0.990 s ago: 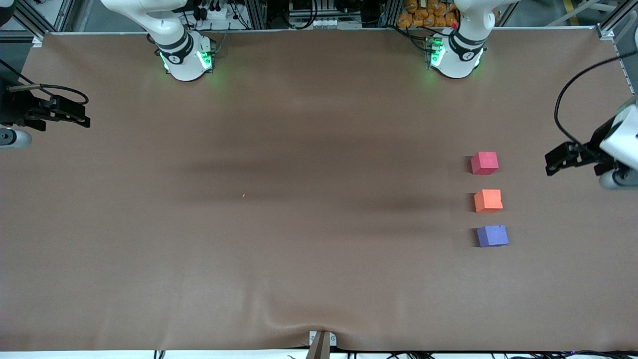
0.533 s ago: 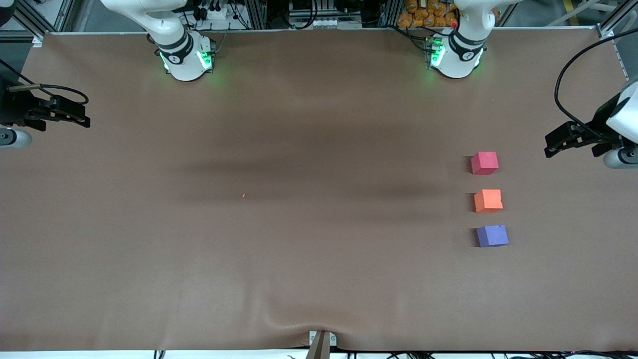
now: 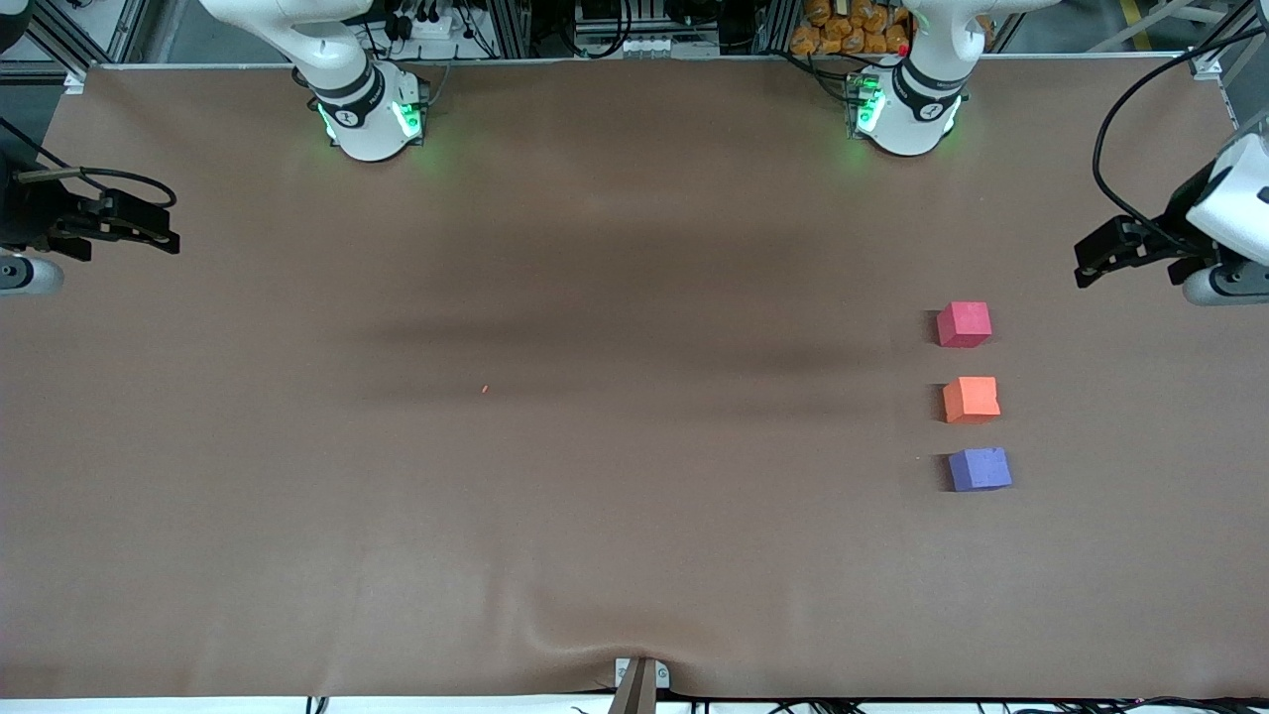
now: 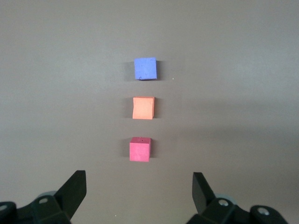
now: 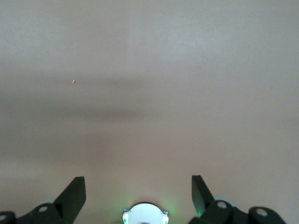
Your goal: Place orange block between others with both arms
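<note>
Three foam cubes stand in a row toward the left arm's end of the table. The orange block (image 3: 971, 399) (image 4: 143, 108) sits between the others: the pinkish-red cube (image 3: 964, 324) (image 4: 140, 149) is farther from the front camera and the purple-blue cube (image 3: 980, 469) (image 4: 145, 68) nearer. Small gaps separate them. My left gripper (image 3: 1091, 260) (image 4: 139, 179) hangs open and holds nothing, over the table's end past the red cube. My right gripper (image 3: 171, 226) (image 5: 138, 183) waits open, with nothing in it, over the right arm's end of the table.
A tiny orange speck (image 3: 484, 389) (image 5: 74, 82) lies on the brown cloth mid-table. The arms' green-lit bases (image 3: 372, 119) (image 3: 907, 114) stand along the edge farthest from the front camera. A clamp (image 3: 639, 679) grips the cloth at the nearest edge.
My left gripper has drawn away from the cubes, toward the edge where the bases stand. The cubes and the right arm have not moved.
</note>
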